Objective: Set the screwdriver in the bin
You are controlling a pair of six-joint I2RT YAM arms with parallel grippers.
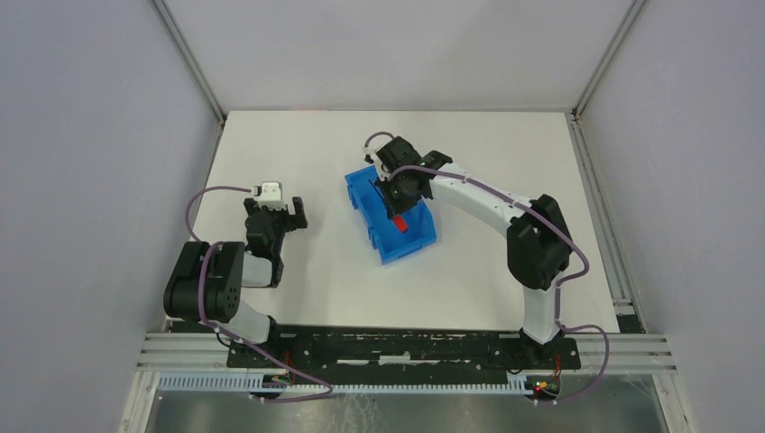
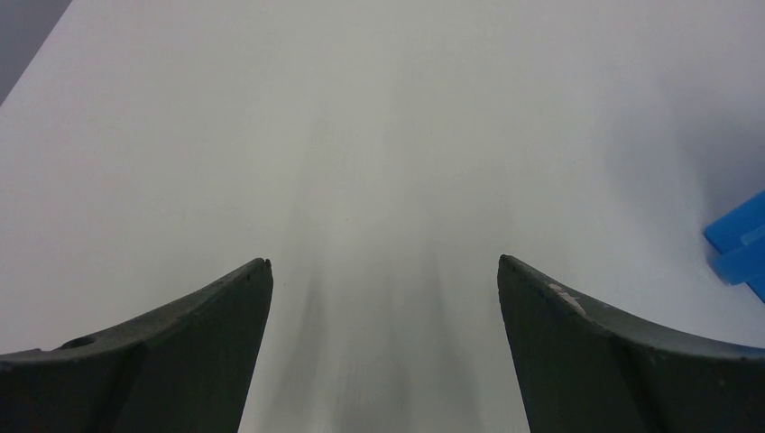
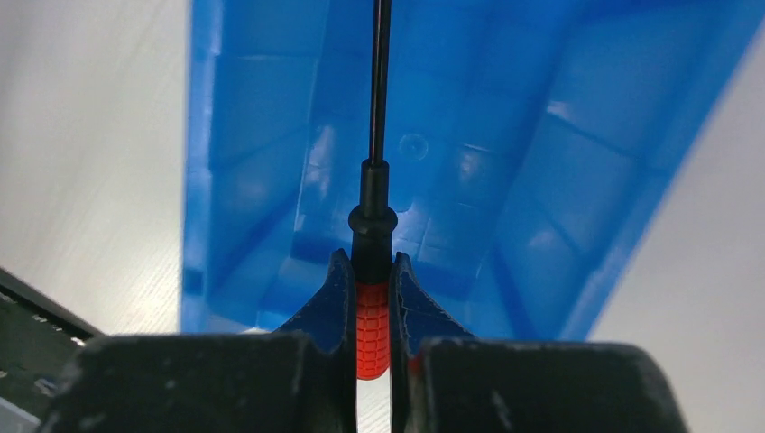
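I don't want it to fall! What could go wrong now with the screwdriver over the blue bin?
1. The right end effector pinches the screwdriver only by its red handle, so it might slip or twist in the grip.
2. The thin shaft points into the bin. Lowering too far could jab the plastic and shove the bin.
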